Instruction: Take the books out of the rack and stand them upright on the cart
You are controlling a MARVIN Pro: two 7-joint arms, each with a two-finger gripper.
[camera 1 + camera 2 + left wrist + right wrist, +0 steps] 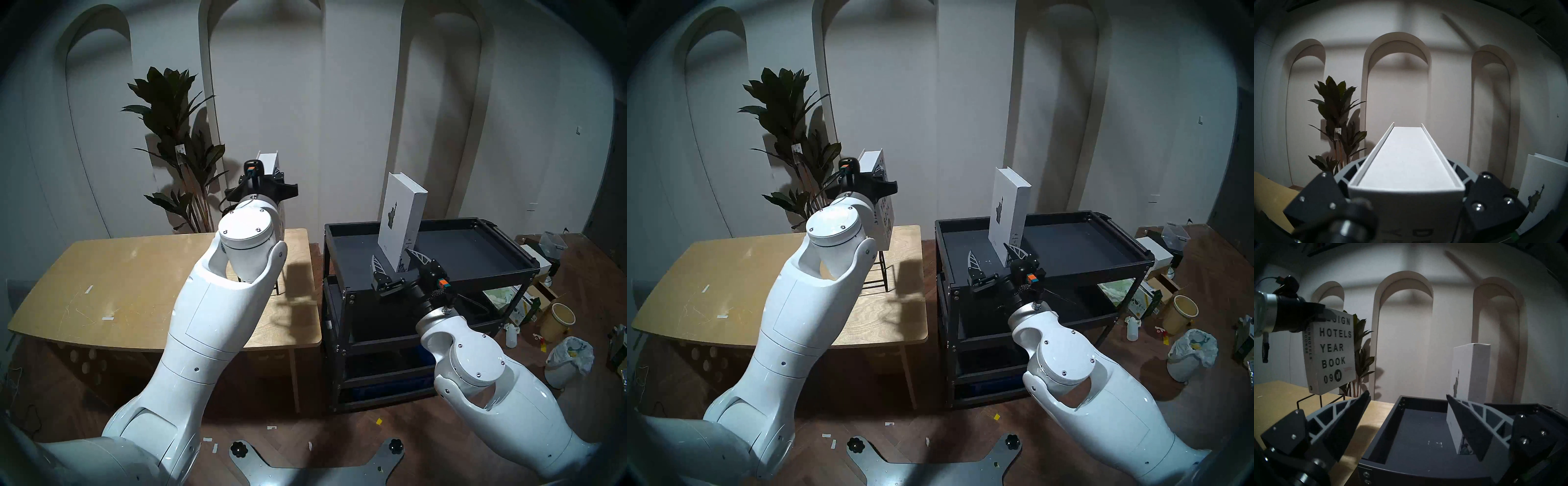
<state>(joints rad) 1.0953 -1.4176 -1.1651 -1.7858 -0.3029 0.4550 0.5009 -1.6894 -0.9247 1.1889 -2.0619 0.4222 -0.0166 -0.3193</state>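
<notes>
The taller white book with the Statue of Liberty picture (402, 217) stands upright on the black cart's tray top (475, 244). It also shows in the right wrist view (1471, 372). My right gripper (398, 263) is open, a finger on each side of the book's near bottom corner, holding nothing. My left gripper (871, 176) is shut on the top of the "DESIGNHOTELS YEARBOOK 09" book (886, 217). It holds the book upright over the black wire rack (879, 275) on the wooden table. The book's bottom hangs just above the rack's top rods (1320, 399).
The wooden table (118, 271) stands left of the cart, with a narrow gap between them. A potted plant (176, 135) stands behind the table by the arched wall. A bagged bin (566, 359), a bucket (559, 319) and boxes litter the floor to the cart's right.
</notes>
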